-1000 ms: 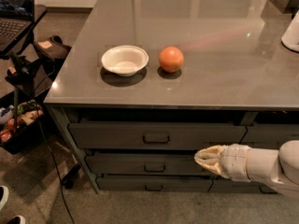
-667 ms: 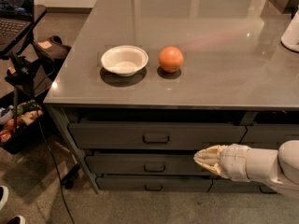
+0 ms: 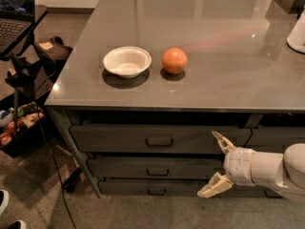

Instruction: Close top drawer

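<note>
The top drawer (image 3: 119,138) is the wide dark grey front just under the counter, with a small loop handle (image 3: 159,141) at its centre. A dark gap shows above it, and I cannot tell how far it stands out. My gripper (image 3: 216,164) is low at the right, in front of the right end of the drawer fronts and to the right of the handle. It is open and empty. One fingertip (image 3: 218,137) is up by the top drawer's right end, the other fingertip (image 3: 208,191) down near the lowest drawer.
Two more wide drawer fronts (image 3: 157,169) sit below the top one, with narrower fronts (image 3: 274,136) to the right. A white bowl (image 3: 127,61) and an orange (image 3: 174,60) sit on the grey countertop (image 3: 214,37). A laptop stand, cables and a bin crowd the floor at left (image 3: 21,99).
The gripper's fingers were together and pointing left. Now they are spread wide apart, one up and one down. The drawers, bowl and orange have not moved.
</note>
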Action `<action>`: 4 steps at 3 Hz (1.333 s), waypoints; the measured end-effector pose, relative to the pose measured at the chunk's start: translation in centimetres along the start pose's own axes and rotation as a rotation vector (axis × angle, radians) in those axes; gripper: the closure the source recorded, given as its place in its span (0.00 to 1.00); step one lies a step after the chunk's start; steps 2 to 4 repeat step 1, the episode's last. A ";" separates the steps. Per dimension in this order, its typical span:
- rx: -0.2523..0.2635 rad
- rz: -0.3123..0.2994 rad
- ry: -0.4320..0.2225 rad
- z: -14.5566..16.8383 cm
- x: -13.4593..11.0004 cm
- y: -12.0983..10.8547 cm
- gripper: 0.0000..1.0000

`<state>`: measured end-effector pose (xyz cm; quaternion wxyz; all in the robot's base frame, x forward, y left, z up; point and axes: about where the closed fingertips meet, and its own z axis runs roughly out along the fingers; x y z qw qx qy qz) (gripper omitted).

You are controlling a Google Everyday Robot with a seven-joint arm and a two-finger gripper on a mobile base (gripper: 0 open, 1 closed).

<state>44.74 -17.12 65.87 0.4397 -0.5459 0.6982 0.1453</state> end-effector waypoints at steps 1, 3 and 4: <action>0.000 0.000 0.000 0.0 0.0 0.0 0.00; 0.000 0.000 0.000 0.0 0.0 0.0 0.00; 0.000 0.000 0.000 0.0 0.0 0.0 0.00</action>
